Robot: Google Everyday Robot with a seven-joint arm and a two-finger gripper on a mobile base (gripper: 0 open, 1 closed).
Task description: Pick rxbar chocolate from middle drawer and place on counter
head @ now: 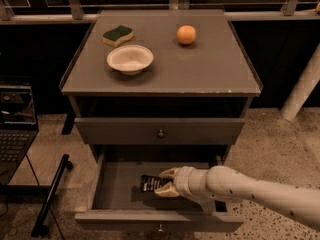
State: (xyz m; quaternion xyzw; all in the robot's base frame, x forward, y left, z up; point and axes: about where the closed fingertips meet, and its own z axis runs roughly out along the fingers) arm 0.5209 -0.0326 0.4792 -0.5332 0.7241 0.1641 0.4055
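The middle drawer (112,184) is pulled open at the bottom of the cabinet. The rxbar chocolate (149,183), a black wrapper with white print, is held a little above the drawer's grey floor. My gripper (166,181) reaches into the drawer from the right, with one cream finger on each side of the bar's right end, shut on it. The bar is lifted off the drawer floor. The counter (200,64) is the grey top of the cabinet above.
On the counter stand a green-and-yellow sponge (118,35), a white bowl (130,59) and an orange (186,34). A shut grey drawer front with a knob (160,133) is above the open drawer. A laptop (15,129) and a black stand (52,194) are at the left.
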